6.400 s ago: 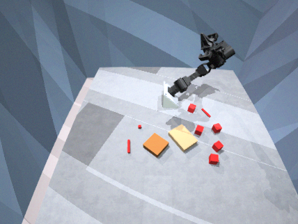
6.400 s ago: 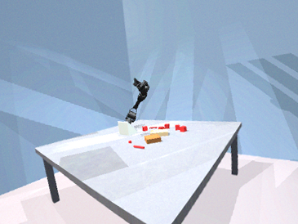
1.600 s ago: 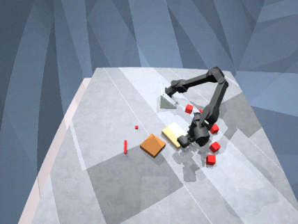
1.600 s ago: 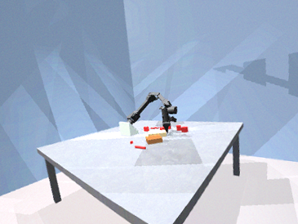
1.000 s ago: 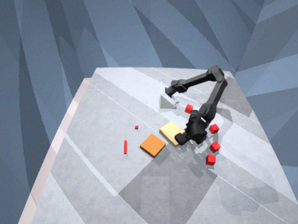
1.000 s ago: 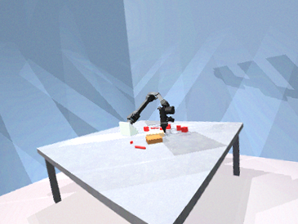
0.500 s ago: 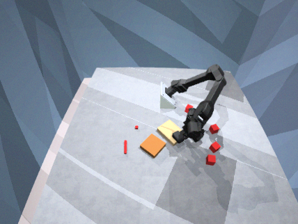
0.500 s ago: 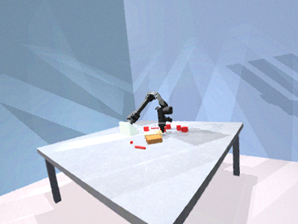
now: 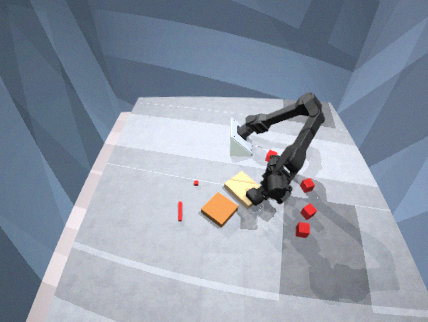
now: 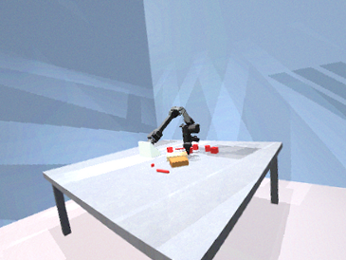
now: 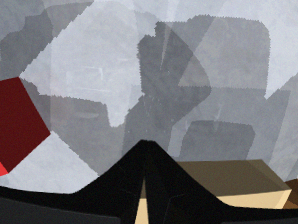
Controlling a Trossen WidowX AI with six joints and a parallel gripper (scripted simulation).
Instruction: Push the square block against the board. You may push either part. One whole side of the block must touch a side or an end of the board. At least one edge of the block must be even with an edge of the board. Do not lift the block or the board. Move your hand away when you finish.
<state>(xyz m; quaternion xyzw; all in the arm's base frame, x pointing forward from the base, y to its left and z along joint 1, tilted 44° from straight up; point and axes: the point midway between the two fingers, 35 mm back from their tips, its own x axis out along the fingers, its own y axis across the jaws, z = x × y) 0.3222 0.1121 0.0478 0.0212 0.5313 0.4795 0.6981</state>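
The orange square block (image 9: 219, 209) (image 10: 178, 161) (image 11: 294, 194) lies flat on the table. The cream rectangular board (image 9: 241, 185) (image 11: 220, 177) lies flat beside it, on the side nearer the arm. In the top view a narrow strip of table shows between their facing sides, which run roughly parallel, so they look apart. The block sits offset along the board's side. My gripper (image 9: 254, 196) (image 10: 187, 152) (image 11: 146, 144) is shut and empty, low at the board's right-hand short end. It hides part of that end, and I cannot tell whether it touches.
Several red cubes (image 9: 307, 185) (image 9: 302, 230) (image 11: 22, 122) lie around the arm. A pale wedge-shaped stand (image 9: 240, 146) (image 10: 146, 150) is at the arm's base. A small red cube (image 9: 196, 183) and a red rod (image 9: 180, 211) (image 10: 163, 171) lie beyond the block.
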